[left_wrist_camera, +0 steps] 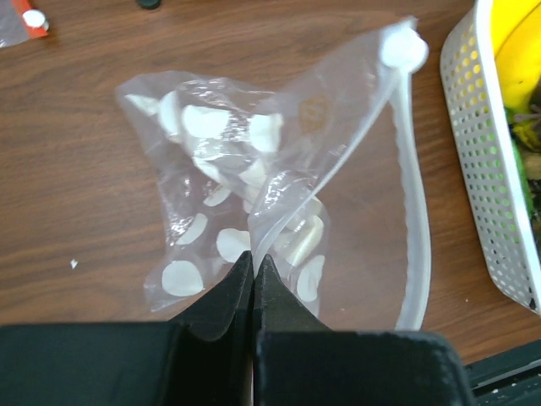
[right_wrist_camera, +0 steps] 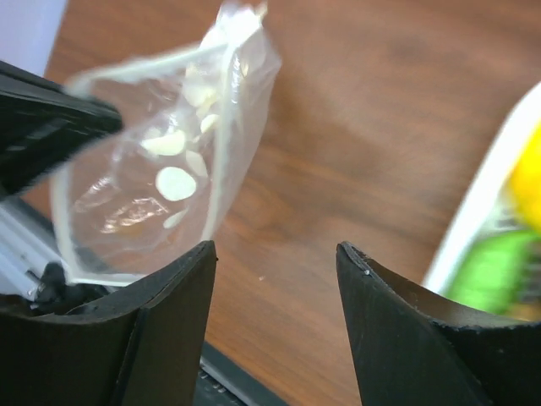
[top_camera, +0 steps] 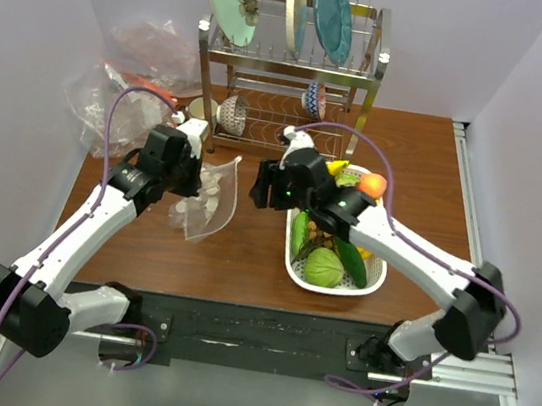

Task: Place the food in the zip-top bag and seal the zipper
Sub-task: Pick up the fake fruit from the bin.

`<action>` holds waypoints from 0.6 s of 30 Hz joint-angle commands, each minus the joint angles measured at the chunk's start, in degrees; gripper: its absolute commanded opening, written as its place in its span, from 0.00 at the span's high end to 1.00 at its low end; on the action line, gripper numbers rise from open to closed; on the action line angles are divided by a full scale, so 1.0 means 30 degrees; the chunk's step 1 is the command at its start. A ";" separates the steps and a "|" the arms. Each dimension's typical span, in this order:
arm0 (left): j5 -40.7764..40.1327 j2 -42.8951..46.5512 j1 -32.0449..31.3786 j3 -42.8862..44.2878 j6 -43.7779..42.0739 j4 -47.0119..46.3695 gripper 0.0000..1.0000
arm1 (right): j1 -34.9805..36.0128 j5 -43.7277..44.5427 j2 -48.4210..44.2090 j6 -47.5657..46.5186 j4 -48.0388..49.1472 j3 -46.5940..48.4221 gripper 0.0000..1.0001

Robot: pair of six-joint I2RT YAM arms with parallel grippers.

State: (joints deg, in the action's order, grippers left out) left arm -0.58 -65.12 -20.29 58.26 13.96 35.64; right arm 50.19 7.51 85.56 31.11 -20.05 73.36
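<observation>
The zip-top bag [top_camera: 209, 196], clear with white dots, hangs from its mouth edge over the table with the mouth gaping. My left gripper [left_wrist_camera: 254, 256] is shut on that edge [left_wrist_camera: 270, 211]. The zipper [left_wrist_camera: 416, 228] curves down the bag's right side, and a white slider [left_wrist_camera: 403, 51] sits at its top. My right gripper [right_wrist_camera: 275, 249] stands open just right of the bag [right_wrist_camera: 161, 178], with only bare table between its fingers. The food lies in a white basket [top_camera: 373, 281]: a peach [top_camera: 372, 185], a banana [top_camera: 339, 167] and a green round piece [top_camera: 323, 268].
A metal dish rack [top_camera: 291, 59] with plates and bowls stands at the back centre. A heap of plain clear plastic with red-orange patches [top_camera: 126, 82] lies at the back left. The basket's wall [left_wrist_camera: 482, 169] is close to the bag's right.
</observation>
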 commanded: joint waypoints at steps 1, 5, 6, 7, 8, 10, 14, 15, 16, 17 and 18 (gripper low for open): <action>0.1159 -0.0001 -0.0091 0.0209 -0.0169 -0.1946 1.00 | -0.0032 0.4574 -0.2963 -0.2399 -0.1516 -0.0516 0.36; 0.1570 -0.0090 -0.0091 0.0151 -0.0607 -0.2298 1.00 | -0.0236 0.7595 -0.4434 -0.3572 -0.1955 -0.1690 0.22; 0.1454 -0.0089 -0.0091 0.0150 -0.0609 -0.2444 1.00 | -0.0730 0.7721 -0.4496 -0.3632 -0.2190 -0.1546 0.22; 0.1366 -0.0002 -0.0091 0.0092 -0.0609 -0.2620 1.00 | -0.1054 0.7780 -0.4496 -0.3691 -0.2453 -0.1341 0.22; 0.1481 0.0057 -0.0091 -0.0053 -0.0696 -0.2795 1.00 | -0.1464 0.7433 -0.4409 -0.3633 -0.2920 -0.0962 0.23; 0.1657 0.0116 -0.0091 -0.0055 -0.0755 -0.3148 1.00 | -0.2869 0.6817 -0.4263 -0.3284 -0.2955 -0.0724 0.23; 0.2126 0.0174 -0.0091 -0.0433 -0.0960 -0.3821 1.00 | -0.3956 0.7018 -0.3183 -0.2697 -0.1406 -0.0784 0.14; 0.2127 0.0377 -0.0091 -0.0552 -0.0960 -0.4229 1.00 | -0.4074 0.7251 -0.2801 -0.2550 -0.1111 -0.0695 0.13; 0.2127 0.0495 -0.0091 -0.0669 -0.0989 -0.4378 1.00 | -0.4162 0.7282 -0.2420 -0.2172 -0.0702 -0.0317 0.12; 0.2214 0.0555 -0.0091 -0.0873 -0.1019 -0.4669 1.00 | -0.4366 0.7370 -0.1894 -0.1965 -0.0698 0.0034 0.12; 0.2273 0.0642 -0.0091 -0.0962 -0.1019 -0.4759 1.00 | -0.4484 0.7486 -0.0903 -0.1731 -0.0669 0.0386 0.12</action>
State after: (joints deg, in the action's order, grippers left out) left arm 4.62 -65.17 -20.34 56.93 12.34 26.59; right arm 37.56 27.29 77.19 23.05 -25.65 70.00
